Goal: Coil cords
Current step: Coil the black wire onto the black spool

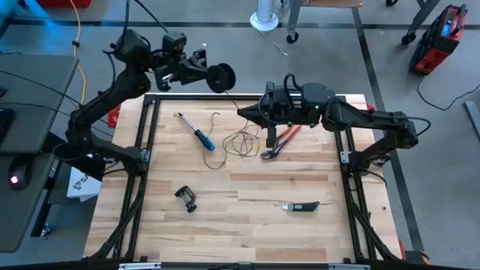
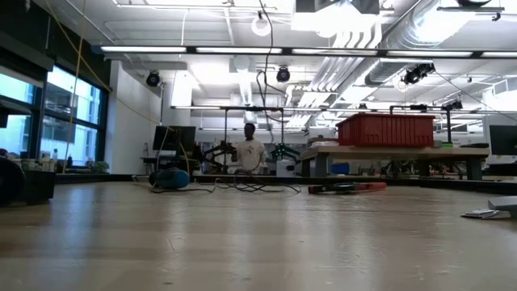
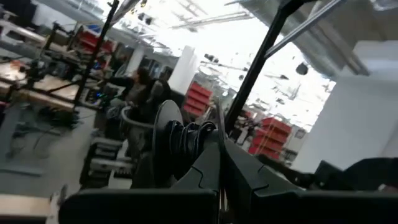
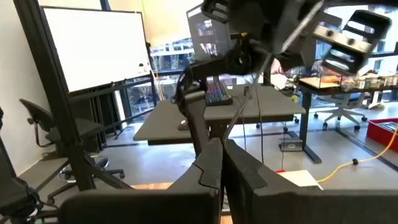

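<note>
Reel [image 1: 220, 77] in left pincer [image 1: 206, 73], clamped

Both arms, the left arm [image 1: 112, 94] and the right arm [image 1: 375, 124], are built of dark, near-black angular links joined by rounded housings. Black cables loop loosely from the upper joints. A small green light shows on the right arm's wrist housing. Each gripper ends in two flat, matte black fingers [image 4: 208, 171] (edges bevelled).
</note>
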